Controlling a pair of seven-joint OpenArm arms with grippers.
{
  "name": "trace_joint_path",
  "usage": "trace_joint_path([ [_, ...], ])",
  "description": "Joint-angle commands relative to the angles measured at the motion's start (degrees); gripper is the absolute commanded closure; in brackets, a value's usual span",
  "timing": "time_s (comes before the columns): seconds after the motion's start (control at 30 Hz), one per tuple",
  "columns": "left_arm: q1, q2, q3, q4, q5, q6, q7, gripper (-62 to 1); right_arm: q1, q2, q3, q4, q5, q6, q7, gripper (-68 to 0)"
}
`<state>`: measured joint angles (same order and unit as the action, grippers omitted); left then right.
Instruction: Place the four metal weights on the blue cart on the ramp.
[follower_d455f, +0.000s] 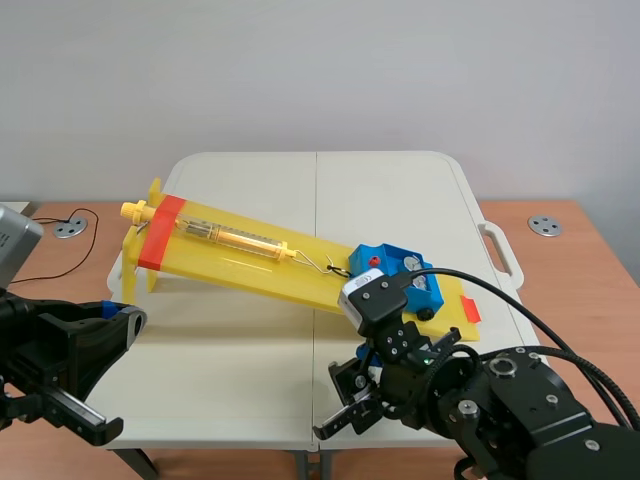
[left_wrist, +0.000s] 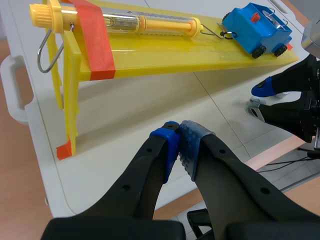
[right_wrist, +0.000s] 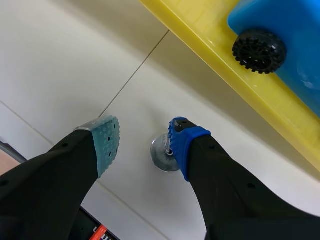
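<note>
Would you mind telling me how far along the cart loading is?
Silver weights already sit on the blue cart, though I cannot count them. The right gripper is open around one weight on the table, not yet gripped; it is left to load. The left gripper is shut.

Scene cam looks fwd over table (follower_d455f: 240, 370); both wrist cams close, sharing ramp (left_wrist: 165, 55) w/ cart (left_wrist: 255, 27).
</note>
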<state>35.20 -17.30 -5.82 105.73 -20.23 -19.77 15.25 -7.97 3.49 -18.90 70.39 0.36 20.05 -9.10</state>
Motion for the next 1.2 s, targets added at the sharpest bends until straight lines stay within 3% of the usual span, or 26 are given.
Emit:
trace_joint_path([
  [0.0,-0.9,0.3,-0.9,3.9,-4.0,-2.1,-5.1,-2.6,4.2,-0.3,-0.4,3.5,1.3,-3.0,6.2,-24.6],
  [0.33,-0.9,0.3,-0.9,3.9,-4.0,-2.1,-5.1,-2.6,4.2,-0.3,-0.7,0.6,1.3,-2.9,8.0,-24.1],
  [0.57,-0.9,0.3,-0.9,3.9,-4.0,-2.1,-5.1,-2.6,4.2,-0.1,-0.7,0.5,1.3,-3.4,6.8,-13.7],
  [0.8,-0.9,0.3,-0.9,3.9,-4.0,-2.1,-5.1,-2.6,4.2,0.2,-0.7,-0.1,0.2,-6.2,5.0,-1.5],
  [0.97,-0.9,0.3,-0.9,3.9,-4.0,-2.1,-5.1,-2.6,4.2,0.2,-0.7,0.0,-0.2,-6.1,6.1,-0.7],
  [1.17,-0.9,0.3,-0.9,3.9,-4.0,-2.1,-5.1,-2.6,1.5,3.3,-0.5,6.7,5.3,-5.0,5.2,-0.6],
])
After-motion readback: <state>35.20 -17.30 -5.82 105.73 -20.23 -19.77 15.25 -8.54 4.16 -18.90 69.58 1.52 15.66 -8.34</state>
